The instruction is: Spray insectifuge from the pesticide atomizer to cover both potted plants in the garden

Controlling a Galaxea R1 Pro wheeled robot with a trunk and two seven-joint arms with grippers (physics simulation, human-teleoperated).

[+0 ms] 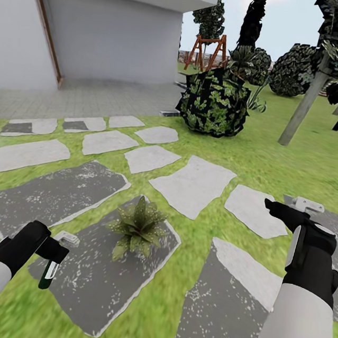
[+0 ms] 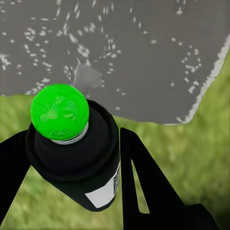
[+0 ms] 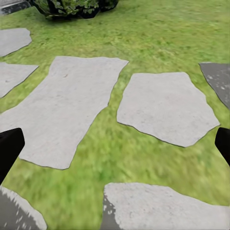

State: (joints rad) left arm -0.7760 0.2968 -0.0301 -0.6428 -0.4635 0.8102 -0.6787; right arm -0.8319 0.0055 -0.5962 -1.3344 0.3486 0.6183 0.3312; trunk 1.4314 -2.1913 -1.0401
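The pesticide atomizer (image 1: 47,273) is a dark bottle with a white label band. It hangs tilted downward in my left gripper (image 1: 54,252), which is shut on it at the lower left of the head view. In the left wrist view the atomizer (image 2: 76,148) shows a bright green round top, with my left gripper (image 2: 76,165) clamped on both sides of its body. One potted plant (image 1: 138,229), a low rosette of pointed green leaves, sits on a dark stepping stone (image 1: 97,271) just right of the bottle. My right gripper (image 1: 289,206) hovers open over the stones at the right, and in its wrist view the right gripper (image 3: 115,143) holds nothing.
Pale stepping stones (image 1: 193,185) and dark ones lie in the grass ahead. A round dark shrub (image 1: 215,103) stands beyond them, with a leaning tree trunk (image 1: 302,112) to its right. The white house (image 1: 102,27) and its paved patio (image 1: 82,99) fill the far left.
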